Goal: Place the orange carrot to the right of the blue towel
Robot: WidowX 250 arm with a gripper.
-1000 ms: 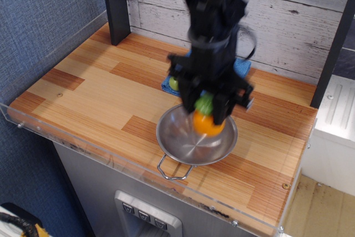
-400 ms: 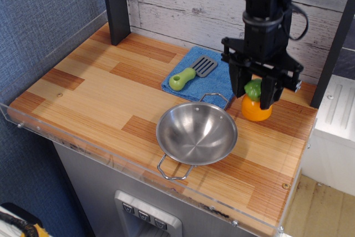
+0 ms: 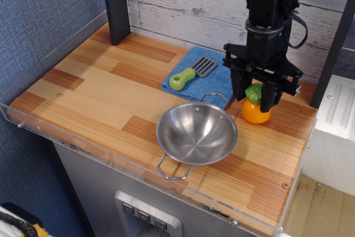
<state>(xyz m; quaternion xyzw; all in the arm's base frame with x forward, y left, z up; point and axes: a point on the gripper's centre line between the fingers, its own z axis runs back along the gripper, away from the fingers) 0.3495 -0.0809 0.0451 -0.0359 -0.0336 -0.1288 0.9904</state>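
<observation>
A wooden-plank table (image 3: 100, 90) stands against a whitewashed board wall, with a clear plastic lip along its front and left edges. A second ago the black gripper (image 3: 259, 96) hung over the steel bowl (image 3: 196, 133) with the carrot (image 3: 255, 107) lifted above it, hiding most of the towel (image 3: 213, 81); since then it has carried the carrot across to the right side of the table, and in the last fraction of a second it has shifted only slightly. The carrot now stands on the wood just beside the towel's right edge, behind and to the right of the bowl, apart from both. It is upright, its long axis vertical, green leafy top pointing up and orange body at the bottom against the table. The gripper's fingers come down on either side of the green top and look to be closed on it, though whether the grip has eased cannot be told. On the towel lies a grey spatula (image 3: 191, 73) with a light green handle, set diagonally, blade toward the wall.
</observation>
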